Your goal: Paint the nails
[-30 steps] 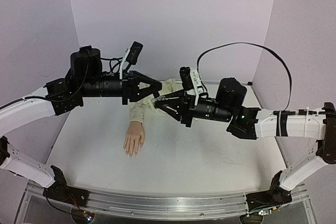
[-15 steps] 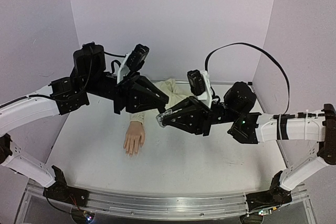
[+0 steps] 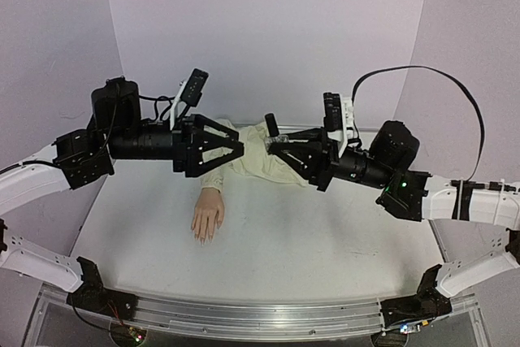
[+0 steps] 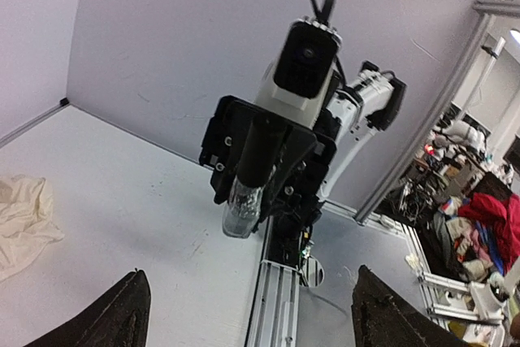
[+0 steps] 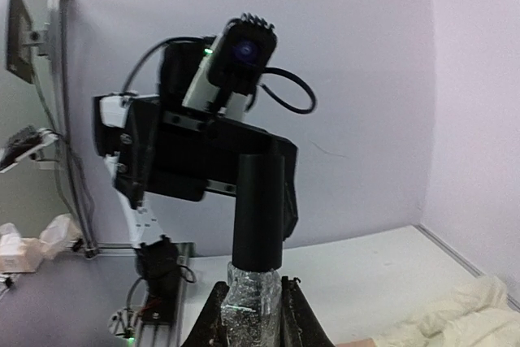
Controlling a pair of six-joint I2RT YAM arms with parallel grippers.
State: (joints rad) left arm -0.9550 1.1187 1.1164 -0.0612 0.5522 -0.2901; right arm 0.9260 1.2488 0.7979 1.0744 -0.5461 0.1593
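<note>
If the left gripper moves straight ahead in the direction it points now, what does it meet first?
Most likely the polish bottle held by the right gripper, which faces the open left gripper. The depth between them is unclear.

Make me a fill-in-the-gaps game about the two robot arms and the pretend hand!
1. The left gripper has its jaws ____.
2. The right gripper is shut on a small clear polish bottle with a tall ____ cap.
3. The pale peach mannequin hand with a cream fabric sleeve lies on the white ____.
Missing words: open; black; table.
</note>
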